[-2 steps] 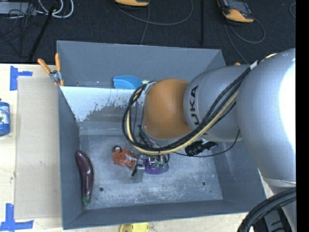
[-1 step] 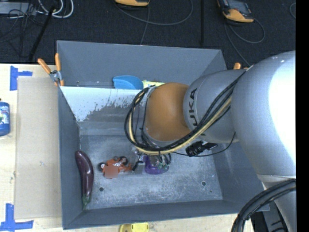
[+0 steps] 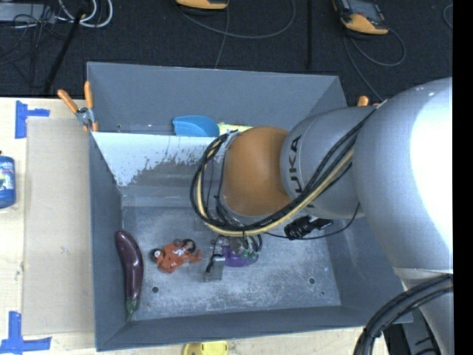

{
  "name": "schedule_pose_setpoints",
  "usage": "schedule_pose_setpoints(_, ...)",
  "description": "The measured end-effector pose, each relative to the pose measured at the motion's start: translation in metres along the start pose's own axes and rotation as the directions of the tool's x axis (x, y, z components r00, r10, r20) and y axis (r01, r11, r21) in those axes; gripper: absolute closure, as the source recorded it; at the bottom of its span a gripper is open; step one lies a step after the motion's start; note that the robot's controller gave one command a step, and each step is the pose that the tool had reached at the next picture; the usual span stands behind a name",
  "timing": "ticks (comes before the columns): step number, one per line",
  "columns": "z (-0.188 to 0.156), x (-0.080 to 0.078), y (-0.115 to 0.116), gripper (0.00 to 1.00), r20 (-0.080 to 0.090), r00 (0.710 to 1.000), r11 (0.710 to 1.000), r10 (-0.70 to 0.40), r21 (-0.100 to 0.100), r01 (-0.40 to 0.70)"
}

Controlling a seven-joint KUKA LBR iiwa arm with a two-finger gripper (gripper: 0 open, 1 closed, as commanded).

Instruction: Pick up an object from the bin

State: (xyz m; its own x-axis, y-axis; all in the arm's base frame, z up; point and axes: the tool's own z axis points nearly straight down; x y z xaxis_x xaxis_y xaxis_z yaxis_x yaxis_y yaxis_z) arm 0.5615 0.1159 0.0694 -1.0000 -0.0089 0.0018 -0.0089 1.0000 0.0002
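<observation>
My pincer (image 3: 213, 269) is low over the bin (image 3: 103, 220) floor; I cannot tell how open it is. A small purple object (image 3: 241, 257) lies just beside it on the right, and an orange toy figure (image 3: 176, 255) is near on the left.

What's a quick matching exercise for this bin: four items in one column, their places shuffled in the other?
1 dark aubergine
2 orange toy figure
3 blue object
4 small purple object

A at the back wall
B right beside the hand
C along the view's left wall
D on the floor between aubergine and hand

Pairs: 1-C, 2-D, 3-A, 4-B
</observation>
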Motion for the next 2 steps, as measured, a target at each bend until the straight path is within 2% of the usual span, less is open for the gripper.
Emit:
schedule_pose_setpoints(1,0.0,0.0,0.0,0.0,0.0,1.0,1.0,0.0,0.0,0.0)
schedule_pose_setpoints(2,0.0,-0.018,0.011,0.0,0.001,0.999,0.999,-0.053,0.001,0.053)
